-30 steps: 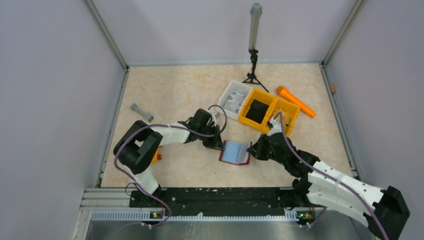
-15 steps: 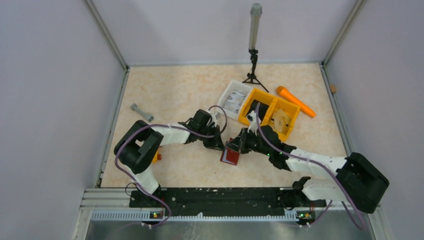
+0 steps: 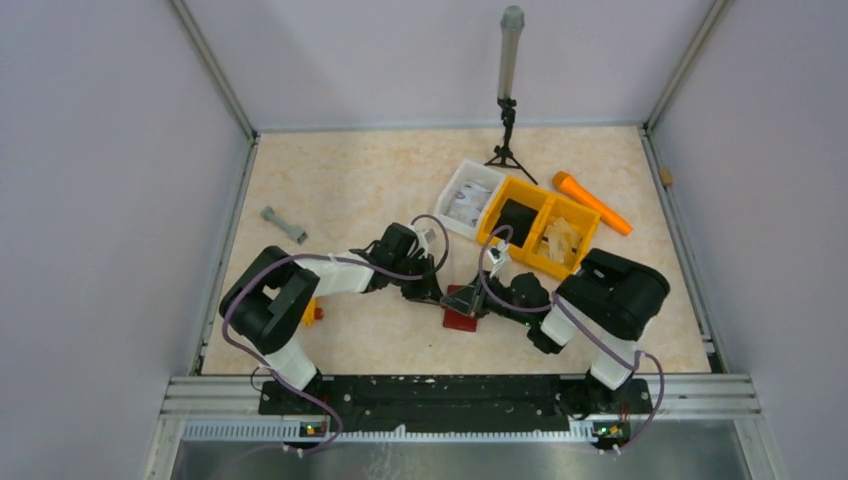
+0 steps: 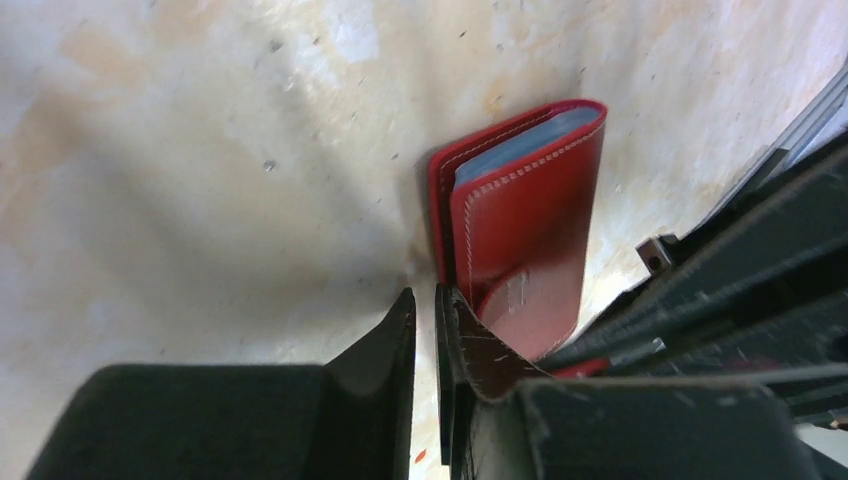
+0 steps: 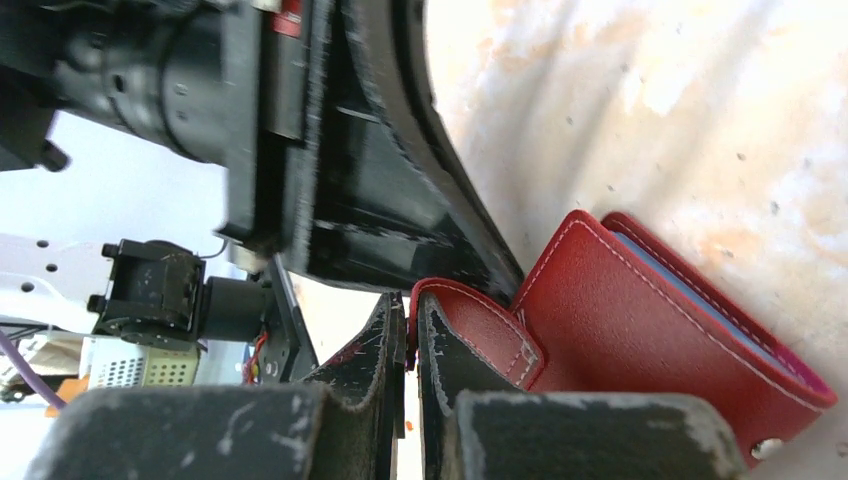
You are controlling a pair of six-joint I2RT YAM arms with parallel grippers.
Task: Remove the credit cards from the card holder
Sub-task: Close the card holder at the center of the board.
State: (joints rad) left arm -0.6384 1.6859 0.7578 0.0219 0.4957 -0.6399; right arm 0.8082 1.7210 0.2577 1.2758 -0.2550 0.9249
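The card holder (image 3: 461, 310) is a dark red folding wallet lying folded near the table's middle, at my two grippers. My left gripper (image 3: 437, 292) sits at its left edge. In the left wrist view its jaws (image 4: 426, 330) stand almost together on the corner of the holder (image 4: 525, 230). Pale grey-blue edges of the credit cards (image 4: 520, 143) show between the covers. My right gripper (image 3: 481, 297) reaches over the holder from the right to its left edge. In the right wrist view it (image 5: 411, 340) is shut on the narrow snap tab of the holder (image 5: 650, 330). A thin strip of the cards (image 5: 690, 290) shows there.
A yellow-orange divided bin (image 3: 497, 236) and a white tray (image 3: 452, 196) stand just behind the grippers. An orange marker-like stick (image 3: 592, 203) lies to the bin's right. A small tripod with a grey tube (image 3: 509, 90) stands at the back. A grey bolt (image 3: 284, 224) lies far left.
The holder lay open with its pale inside up; my right arm has swung left with the tab and folded it over. The left gripper has stayed at the holder's left edge.
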